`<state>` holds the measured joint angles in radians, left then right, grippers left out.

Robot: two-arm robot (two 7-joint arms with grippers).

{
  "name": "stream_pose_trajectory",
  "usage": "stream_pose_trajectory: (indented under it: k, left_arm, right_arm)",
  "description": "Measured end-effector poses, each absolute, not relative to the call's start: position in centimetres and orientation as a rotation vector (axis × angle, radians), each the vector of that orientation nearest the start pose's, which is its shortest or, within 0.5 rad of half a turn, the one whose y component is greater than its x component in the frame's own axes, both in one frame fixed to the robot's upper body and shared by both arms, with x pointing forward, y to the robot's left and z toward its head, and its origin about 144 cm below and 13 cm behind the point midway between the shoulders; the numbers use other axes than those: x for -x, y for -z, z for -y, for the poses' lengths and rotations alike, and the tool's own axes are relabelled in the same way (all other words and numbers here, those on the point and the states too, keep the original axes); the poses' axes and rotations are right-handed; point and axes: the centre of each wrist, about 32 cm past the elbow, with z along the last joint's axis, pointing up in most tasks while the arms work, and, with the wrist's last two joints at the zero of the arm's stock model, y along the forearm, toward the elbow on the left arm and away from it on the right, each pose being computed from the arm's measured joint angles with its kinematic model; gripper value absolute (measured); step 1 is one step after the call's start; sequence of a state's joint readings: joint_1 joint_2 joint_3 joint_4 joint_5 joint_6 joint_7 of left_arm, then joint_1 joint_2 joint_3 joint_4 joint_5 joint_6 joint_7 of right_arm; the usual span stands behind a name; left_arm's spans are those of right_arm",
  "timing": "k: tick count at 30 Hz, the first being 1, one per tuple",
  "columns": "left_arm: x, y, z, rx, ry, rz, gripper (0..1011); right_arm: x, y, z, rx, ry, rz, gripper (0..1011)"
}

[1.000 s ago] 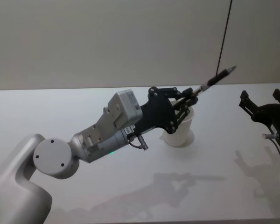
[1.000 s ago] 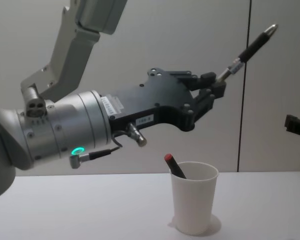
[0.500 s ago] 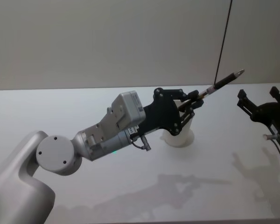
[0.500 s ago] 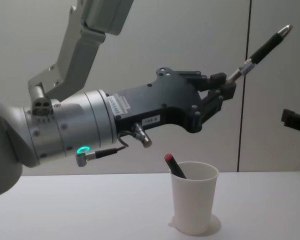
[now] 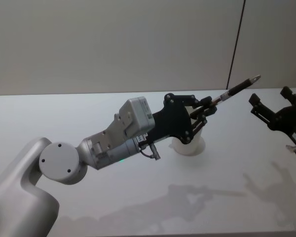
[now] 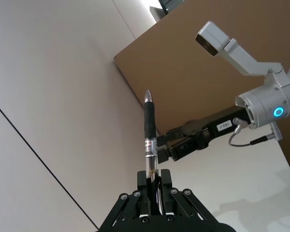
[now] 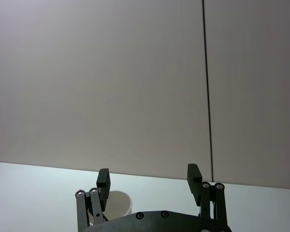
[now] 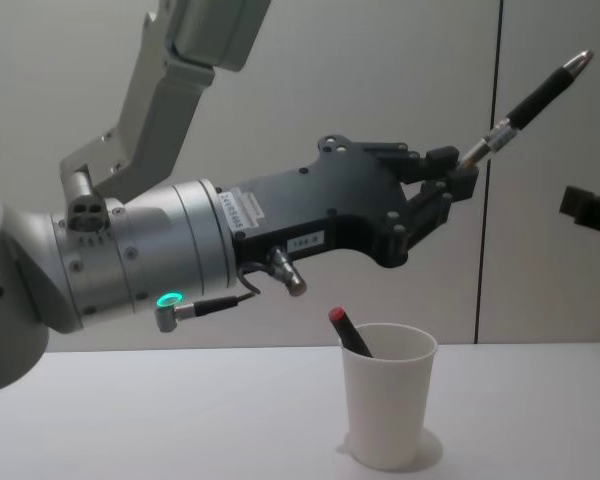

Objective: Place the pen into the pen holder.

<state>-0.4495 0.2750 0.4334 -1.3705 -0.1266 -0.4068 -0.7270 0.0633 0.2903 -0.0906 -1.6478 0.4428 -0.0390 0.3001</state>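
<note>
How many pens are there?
2. One pen is in the air, held by the left gripper. A red-tipped pen leans inside the cup. More could hide inside. The right gripper is open.

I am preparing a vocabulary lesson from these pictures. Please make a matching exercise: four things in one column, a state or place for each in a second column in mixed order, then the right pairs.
Things:
1. black pen
2. red-tipped pen
3. pen holder
4. right gripper

States or places:
A. stands upright on the table
B. open, holding nothing
C. gripped by the left gripper, tilted in the air
D. leans inside the pen holder

Pairs: 1-C, 2-D, 3-A, 4-B
</note>
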Motion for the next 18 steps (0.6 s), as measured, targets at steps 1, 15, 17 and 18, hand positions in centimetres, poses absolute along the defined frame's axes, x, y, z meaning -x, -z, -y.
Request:
stream_pose_trajectory:
  k: [1, 15, 17, 18]
  left_arm:
    - [-55.9, -122.4, -19.5, 0.049, -0.434, 0.597, 175]
    - [-55.9, -122.4, -19.5, 0.049, -0.430, 0.598, 175]
    - [-55.9, -122.4, -19.5, 0.049, -0.429, 0.598, 175]
    - [-55.9, -122.4, -19.5, 0.049, -0.429, 0.598, 175]
  right_arm:
    - [-47.4, -119.2, 27.9, -0.223, 1.142, 0.024, 1002]
    - [-46.4, -119.8, 30.8, -0.294, 0.961, 0.031, 1002]
    - [-46.3, -119.8, 31.0, -0.300, 0.946, 0.030, 1001]
    - [-46.2, -119.9, 31.2, -0.303, 0.938, 0.031, 1002]
